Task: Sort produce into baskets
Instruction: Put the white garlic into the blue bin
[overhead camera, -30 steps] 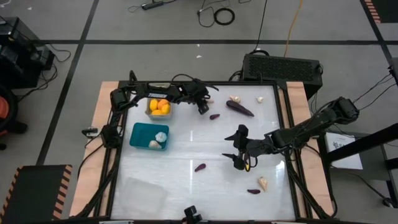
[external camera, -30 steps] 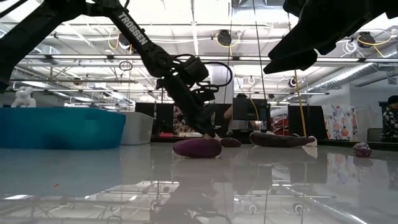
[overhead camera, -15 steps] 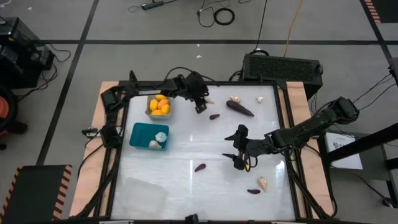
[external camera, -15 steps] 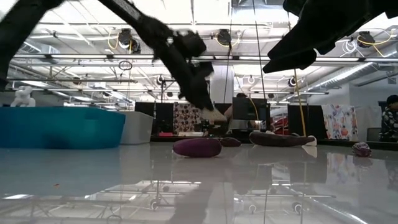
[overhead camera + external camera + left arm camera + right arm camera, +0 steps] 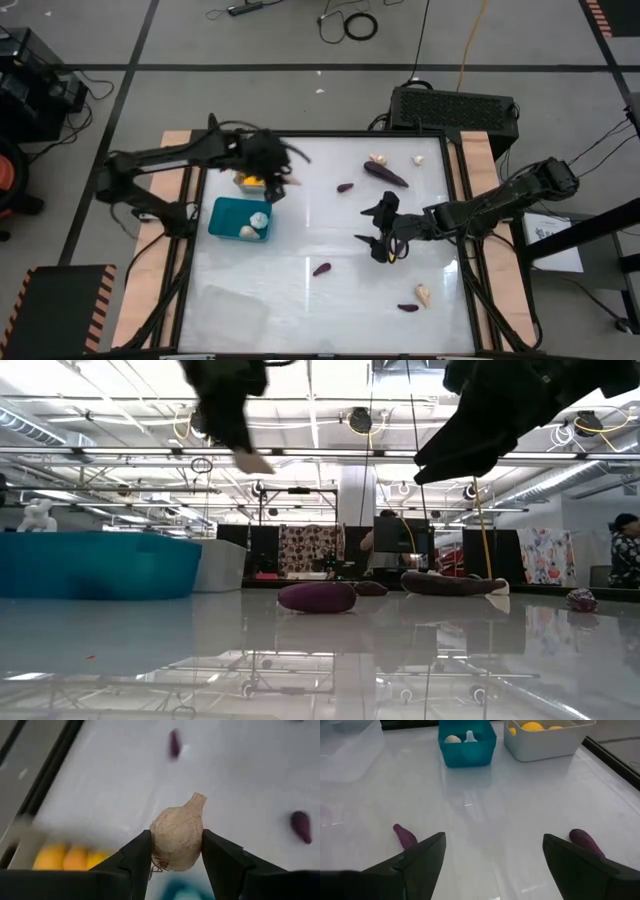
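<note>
On the desk, at far left, the left gripper hangs above the grey bin of yellow fruits, jaws closed on a cream garlic bulb. Just beside it, the teal bin holds two bulbs. Small eggplants lie loose mid-desk. Further right, the right gripper hovers with jaws wide apart, holding nothing.

My left gripper is raised at far left, fingers clamped; my right gripper hovers mid-table, fingers spread.
</note>
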Robot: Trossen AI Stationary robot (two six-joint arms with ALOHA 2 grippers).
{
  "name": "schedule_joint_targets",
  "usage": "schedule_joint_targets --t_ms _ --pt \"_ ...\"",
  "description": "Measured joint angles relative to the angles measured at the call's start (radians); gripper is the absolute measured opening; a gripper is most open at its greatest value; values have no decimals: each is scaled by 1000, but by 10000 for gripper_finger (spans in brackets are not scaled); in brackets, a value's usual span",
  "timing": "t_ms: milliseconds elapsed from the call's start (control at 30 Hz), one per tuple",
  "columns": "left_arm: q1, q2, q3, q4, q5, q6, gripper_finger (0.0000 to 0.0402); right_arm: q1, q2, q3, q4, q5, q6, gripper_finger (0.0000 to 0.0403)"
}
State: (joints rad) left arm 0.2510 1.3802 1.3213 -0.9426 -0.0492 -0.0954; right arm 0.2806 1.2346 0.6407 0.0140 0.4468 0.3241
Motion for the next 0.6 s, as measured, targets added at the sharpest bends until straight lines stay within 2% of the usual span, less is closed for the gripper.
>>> schedule_joint_targets --t_ms 167,367,467,600 --pt "-80 -126 -90 -150 -155 -301 166 0 0 0 -15 -2 -21 325" --pt "-146 -179 -197 -324 -149 -590 166 0 -1 0 -19 -3 -72 325" --pt "-156 -178 -243 -377 -127 -657 166 0 -1 0 -18 -3 -93 325" --pt "-155 -171 -298 -342 -98 -627 166 0 -1 0 -18 -3 -100 325"
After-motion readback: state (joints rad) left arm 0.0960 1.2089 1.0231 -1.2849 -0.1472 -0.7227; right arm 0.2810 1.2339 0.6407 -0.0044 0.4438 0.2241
